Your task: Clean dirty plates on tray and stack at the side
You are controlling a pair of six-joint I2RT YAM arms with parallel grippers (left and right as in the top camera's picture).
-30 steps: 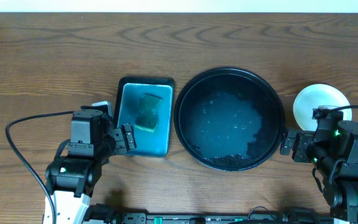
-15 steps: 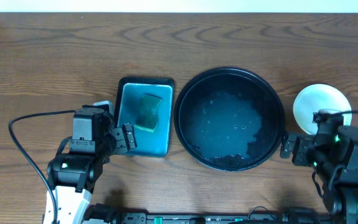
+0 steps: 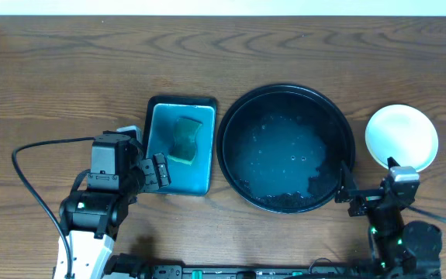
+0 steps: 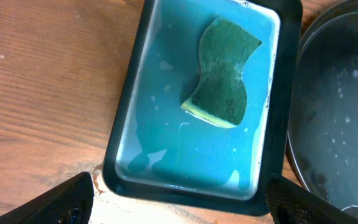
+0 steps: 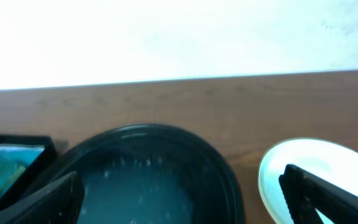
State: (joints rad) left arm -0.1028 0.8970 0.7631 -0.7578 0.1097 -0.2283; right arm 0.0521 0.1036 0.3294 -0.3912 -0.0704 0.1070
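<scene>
The large round black tray (image 3: pixel 285 88) sits flat on the wooden desk (image 3: pixel 52 77), rim up and beaded with water; a pale round plate (image 3: pixel 401 137) lies face up just right of it, not touching, showing no long axis; I cannot tell whether others lie beneath; the left claw (image 4: pixel 179 190) gapes wide over the rectangular teal basin (image 4: pixel 141 124); the right claw (image 5: pixel 180 186) gapes wide too, both empty.

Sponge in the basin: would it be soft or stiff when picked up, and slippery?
Probably soft: the sponge shows a yellow foam edge. Likely wet and slippery, maybe dripping: water lies in the basin.
</scene>
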